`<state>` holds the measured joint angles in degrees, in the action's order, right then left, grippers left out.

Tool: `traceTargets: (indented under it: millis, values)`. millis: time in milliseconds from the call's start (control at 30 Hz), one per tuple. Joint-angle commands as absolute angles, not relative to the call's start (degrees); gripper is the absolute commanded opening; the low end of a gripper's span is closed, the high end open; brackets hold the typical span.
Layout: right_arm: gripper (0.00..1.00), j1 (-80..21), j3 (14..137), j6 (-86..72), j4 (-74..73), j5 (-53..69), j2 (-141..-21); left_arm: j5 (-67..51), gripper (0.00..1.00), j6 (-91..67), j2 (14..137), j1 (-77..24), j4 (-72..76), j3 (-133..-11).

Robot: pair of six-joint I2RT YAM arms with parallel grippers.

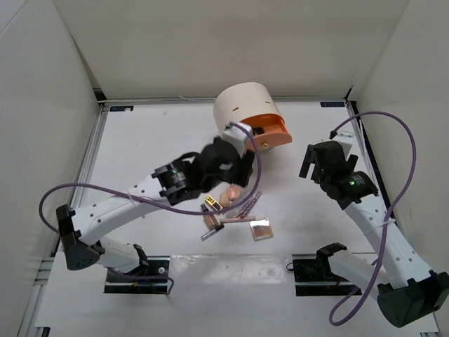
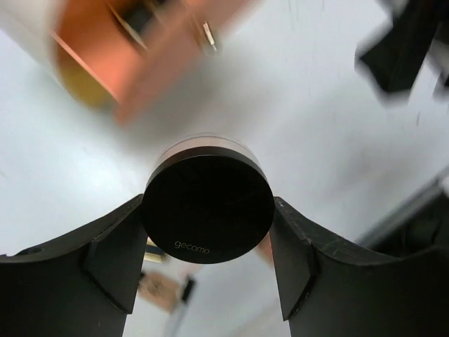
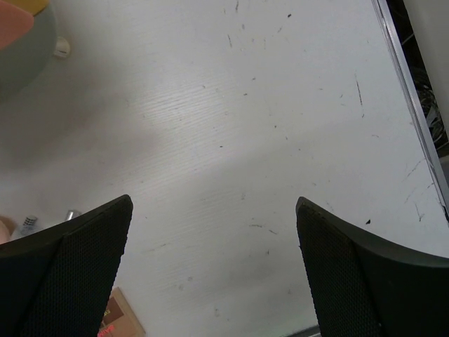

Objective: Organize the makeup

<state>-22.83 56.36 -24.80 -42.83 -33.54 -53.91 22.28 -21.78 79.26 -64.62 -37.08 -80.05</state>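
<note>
Black and glossy, the round compact marked "gecomo" is clamped between the fingers of the left gripper, its jaws closed only to the compact's width, over the white table. The large cream cylindrical box with its orange-fronted drawer stands at about 12 o'clock from that gripper. At its 6 o'clock lie a peach egg-shaped sponge, thin pencils and a small pink palette, while at 3 o'clock the right gripper has its jaws spread wide, holding nothing.
</note>
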Motion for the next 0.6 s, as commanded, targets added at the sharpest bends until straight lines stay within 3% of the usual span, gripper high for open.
traceTargets:
  millis: [0,267,567]
  values:
    - [0.99,-22.5,55.3,-27.2,-43.9,-35.9,-53.1,25.9,0.53,-11.6,79.1,-58.5,-27.9,-85.1]
    - [0.99,-22.5,55.4,-28.6,-43.2,-36.2,-53.6,13.7,0.54,-5.0,97.2,-49.1,-25.7,-107.2]
    - [0.99,-22.5,54.9,-28.1,-44.3,-37.4,-55.6,7.9,0.57,-6.9,106.3,-47.4,-28.5,-113.0]
